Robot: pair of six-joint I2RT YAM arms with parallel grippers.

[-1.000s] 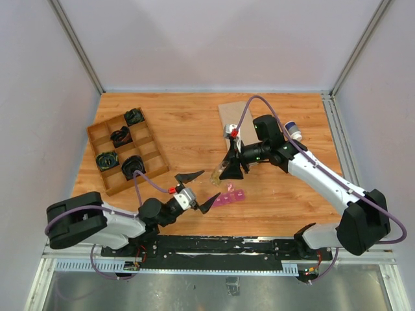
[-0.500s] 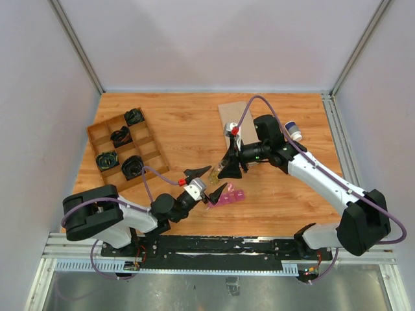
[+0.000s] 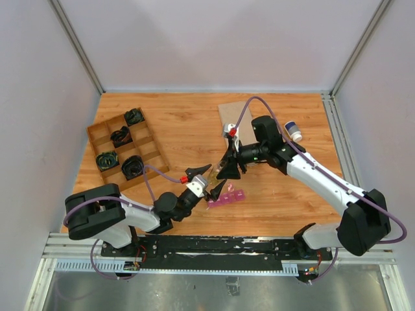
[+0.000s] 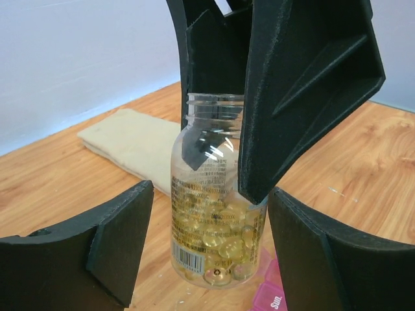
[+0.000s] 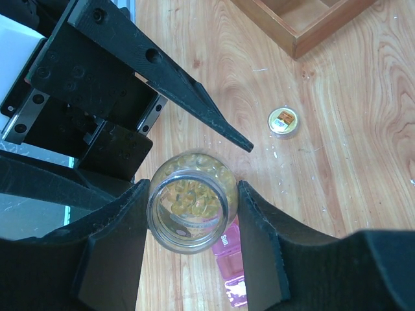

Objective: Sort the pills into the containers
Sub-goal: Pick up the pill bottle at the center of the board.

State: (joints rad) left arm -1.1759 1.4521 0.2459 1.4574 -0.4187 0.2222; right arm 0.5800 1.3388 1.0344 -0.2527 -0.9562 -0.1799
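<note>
My right hand (image 5: 192, 197) clamped on the clear open plastic bottle of yellow pills (image 4: 214, 240), my left hand (image 4: 211, 189) apart around it.

place: robot lab cell | evidence: white panel walls (image 3: 214, 39), aluminium frame (image 3: 76, 45), wooden tabletop (image 3: 188, 123)

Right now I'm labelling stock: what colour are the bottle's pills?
Yellow pills, clearest in left wrist view.

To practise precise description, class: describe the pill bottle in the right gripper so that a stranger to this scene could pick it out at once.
Start at the wooden table and follow the right arm to its gripper, near the table's middle. Clamped between its black fingers is the pill bottle: clear, lidless and part-filled with yellow capsules, unlike the flat pink containers beside it.
</note>
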